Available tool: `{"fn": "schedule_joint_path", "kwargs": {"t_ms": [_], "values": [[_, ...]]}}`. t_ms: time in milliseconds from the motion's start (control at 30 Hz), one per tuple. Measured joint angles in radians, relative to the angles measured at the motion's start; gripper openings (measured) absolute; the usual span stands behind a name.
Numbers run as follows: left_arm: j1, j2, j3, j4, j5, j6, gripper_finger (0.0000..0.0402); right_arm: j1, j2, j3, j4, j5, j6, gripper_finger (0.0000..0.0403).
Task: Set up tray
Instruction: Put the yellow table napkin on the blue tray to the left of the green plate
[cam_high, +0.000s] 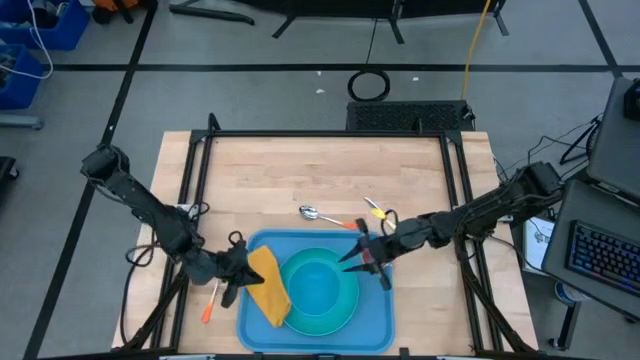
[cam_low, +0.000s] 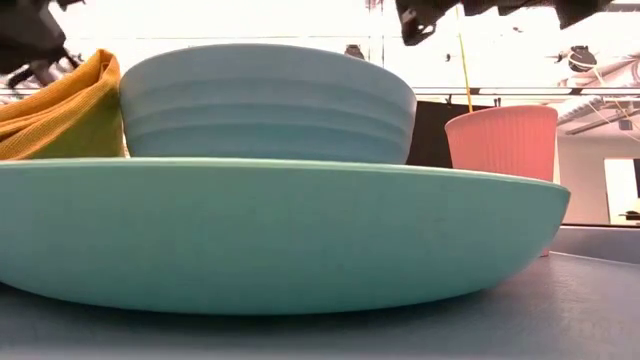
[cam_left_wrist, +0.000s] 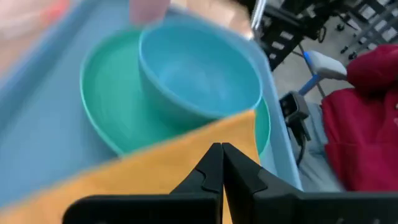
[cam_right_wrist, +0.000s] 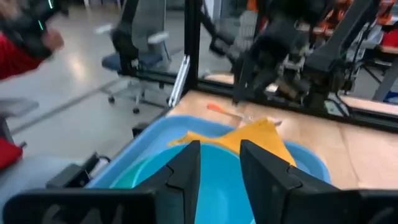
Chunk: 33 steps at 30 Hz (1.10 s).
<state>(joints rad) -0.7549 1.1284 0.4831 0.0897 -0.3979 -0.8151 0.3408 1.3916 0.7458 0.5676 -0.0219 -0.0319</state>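
The blue tray (cam_high: 375, 318) lies at the table's near edge. On it sits a turquoise plate (cam_high: 345, 312) with a light blue bowl (cam_high: 318, 280) in it. A yellow napkin (cam_high: 270, 292) lies along the tray's left side, overlapping the plate's rim. A pink ribbed cup (cam_low: 505, 140) stands behind the plate in the low view. My left gripper (cam_high: 243, 272) is shut at the napkin's left edge. My right gripper (cam_high: 352, 258) hovers open over the tray's far right part, above the bowl's rim, touching nothing. My left gripper is shut at the yellow napkin's edge (cam_left_wrist: 186, 158), coming level from the table's left. How many layers it has, if any, cannot be told. The napkin lies on the tray and plate.
A metal spoon (cam_high: 312, 212) and orange-handled cutlery (cam_high: 375, 210) lie on the wood beyond the tray. Another orange-handled piece (cam_high: 210, 305) lies left of the tray. Black frame rails run along the table's left, right and far sides.
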Motion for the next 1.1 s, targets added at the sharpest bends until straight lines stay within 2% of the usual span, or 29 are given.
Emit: {"fn": "schedule_joint_path", "kwargs": {"t_ms": [267,533,667,867,1100], "values": [[0.014,0.195,0.000,-0.010,0.013,-0.239,0.0002,0.000,-0.053,-0.048,0.014,0.077,0.008,0.0102],[0.016,0.287,0.001,0.014,0.026,-0.293,0.0002,0.001,-0.053,-0.048,0.011,0.076,0.003,0.0102],[0.025,0.325,0.001,0.014,0.106,-0.349,0.0002,0.001,-0.053,-0.048,0.011,0.075,0.002,0.0102],[0.049,0.386,0.003,0.021,0.158,-0.383,0.0002,0.001,-0.053,-0.048,0.011,0.075,0.002,0.0102],[0.077,0.408,0.005,0.020,0.220,-0.358,0.0002,0.001,-0.053,-0.048,0.011,0.077,-0.006,0.0102]]}}
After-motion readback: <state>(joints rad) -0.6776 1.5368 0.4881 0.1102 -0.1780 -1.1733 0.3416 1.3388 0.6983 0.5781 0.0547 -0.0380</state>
